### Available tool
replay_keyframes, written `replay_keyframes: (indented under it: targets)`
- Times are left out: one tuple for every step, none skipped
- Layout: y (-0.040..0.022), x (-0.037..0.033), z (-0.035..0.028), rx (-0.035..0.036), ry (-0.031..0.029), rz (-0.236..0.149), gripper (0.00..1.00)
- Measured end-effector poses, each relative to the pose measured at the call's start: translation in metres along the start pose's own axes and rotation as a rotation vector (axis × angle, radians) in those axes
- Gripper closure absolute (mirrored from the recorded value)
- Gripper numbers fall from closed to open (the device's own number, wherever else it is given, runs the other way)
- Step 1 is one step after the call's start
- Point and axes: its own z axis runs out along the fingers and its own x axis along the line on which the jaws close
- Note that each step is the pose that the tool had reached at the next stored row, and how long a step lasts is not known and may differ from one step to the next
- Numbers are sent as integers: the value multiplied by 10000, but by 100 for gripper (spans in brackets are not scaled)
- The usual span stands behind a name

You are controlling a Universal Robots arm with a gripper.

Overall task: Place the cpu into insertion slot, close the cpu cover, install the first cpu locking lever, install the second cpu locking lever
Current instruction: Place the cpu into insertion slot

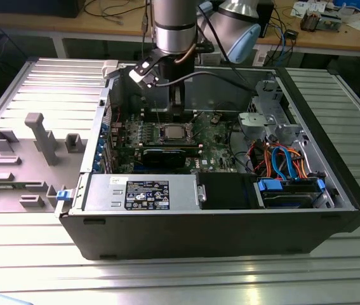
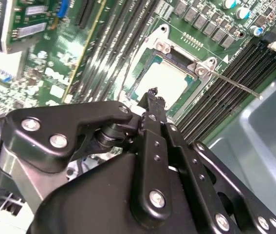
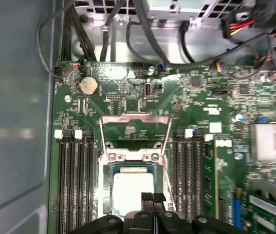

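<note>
Silver-grey cpu (image 3: 129, 189) sits flat in the insertion slot (image 3: 128, 168); jaws clenched, empty.

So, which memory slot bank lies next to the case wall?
The bank in line with the round battery; the other bank lies across the cpu from it.

cpu (image 3: 134, 187) in insertion slot (image 3: 128, 168)

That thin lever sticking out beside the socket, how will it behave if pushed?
The lever is a thin straight metal rod: probably stiff, slightly springy. Fixed at the rim of the insertion slot, it likely swings, not slides.
</note>
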Motion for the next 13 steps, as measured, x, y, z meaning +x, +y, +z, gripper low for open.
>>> replay_keyframes:
  targets:
    - [5,-5,-60,1,-66,-6,89]
    - [8,-7,-91,2,-93,-8,89]
    - [10,-10,-125,2,-112,-10,89]
    - [15,-16,-190,2,-150,-11,89]
    - [19,-20,-237,2,-172,-14,89]
    - [23,-26,-311,3,-197,-14,89]
    - [26,-28,-339,3,-201,-16,89]
    - [26,-29,-346,1,-198,-15,89]
    - [26,-29,-346,1,-199,-15,89]
    - [26,-29,-346,2,-199,-15,89]
    - [26,-29,-347,3,-200,-15,89]
    - [26,-29,-347,4,-200,-15,89]
    - [26,-29,-347,3,-200,-15,89]
